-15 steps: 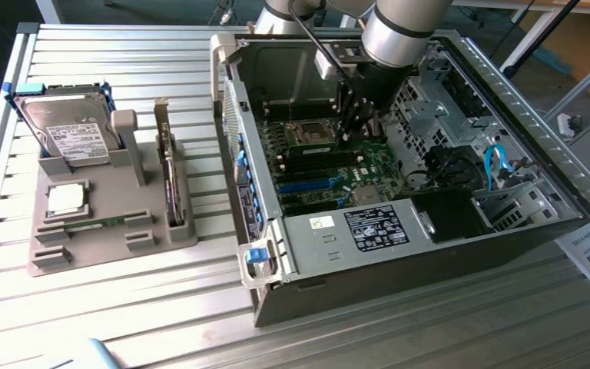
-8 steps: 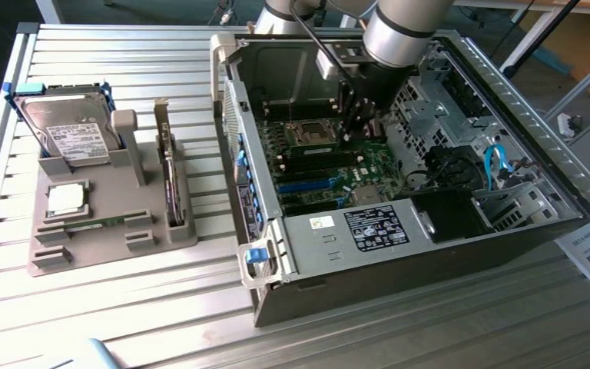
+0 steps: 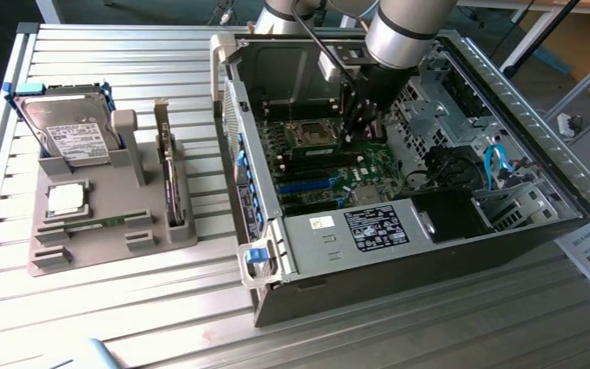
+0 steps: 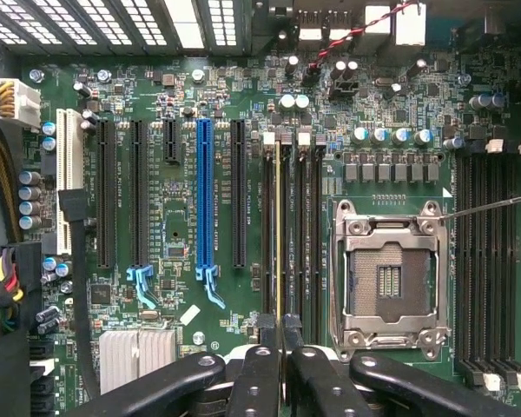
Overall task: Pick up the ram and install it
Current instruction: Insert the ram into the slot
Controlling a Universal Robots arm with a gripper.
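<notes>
Gold-yellow sliver between the fingertips: the ram, seen edge-on in the wrist view. It runs lengthwise along the bank of black memory slots just beside the open CPU socket.

Jaws: drawn in almost fully and pinching the ram's thin faces. The gripper sits astride the stick's top edge.

Exterior view: the gripper is reached down inside the open computer case, at about one o'clock from the picture's centre. It is low over the motherboard. The grey fixture with the hard drive and the square CPU chip sits well apart, out at nine o'clock.

Step in hand (judgement): pick-up done, install under way. The stick is lined up with a slot. Whether its lower edge has entered the slot, I cannot tell.

Seating calls for (judgement):
- the stick kept parallel to the slot and upright;
- pressure straight toward the board, even along its length;
- no sideways drift toward the socket or the neighbouring slots.
</notes>
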